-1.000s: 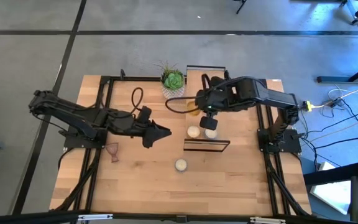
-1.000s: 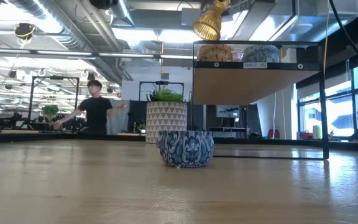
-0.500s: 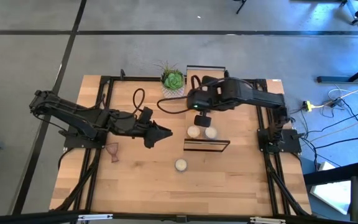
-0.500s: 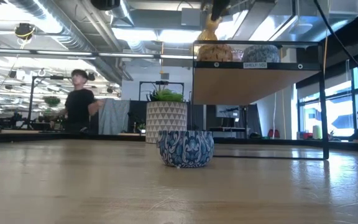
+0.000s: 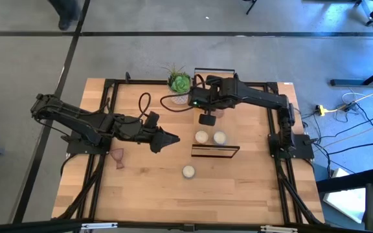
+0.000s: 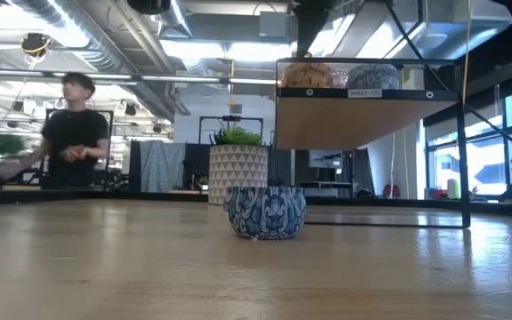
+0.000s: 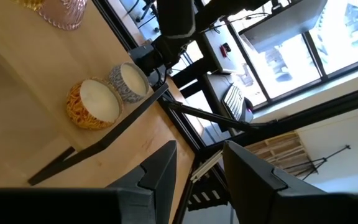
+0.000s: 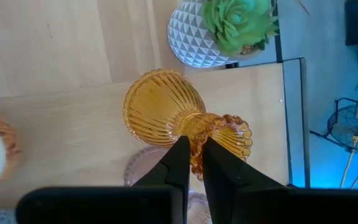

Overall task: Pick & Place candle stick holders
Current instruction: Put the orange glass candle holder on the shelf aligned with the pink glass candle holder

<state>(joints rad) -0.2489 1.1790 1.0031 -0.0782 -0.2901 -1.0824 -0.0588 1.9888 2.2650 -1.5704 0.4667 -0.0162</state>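
your right tool (image 8: 190,163) pinches the amber holder (image 8: 182,121) above the shelf (image 5: 215,151); a pink holder (image 5: 116,156) waits on the worktop (image 5: 147,194) beside your idle, slightly parted left tool (image 7: 199,163).

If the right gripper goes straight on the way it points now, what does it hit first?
Probably the shelf top below it. The right gripper, shut on the amber holder, points down there; a pink holder sits close, but depth is unclear.

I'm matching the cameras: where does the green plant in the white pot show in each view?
High view: green plant at the table's back edge, left of the shelf.
Low view: centre, left of the shelf.
Left wrist view: not in it.
Right wrist view: beside the shelf's corner.
Shared landmark: the black-framed shelf.
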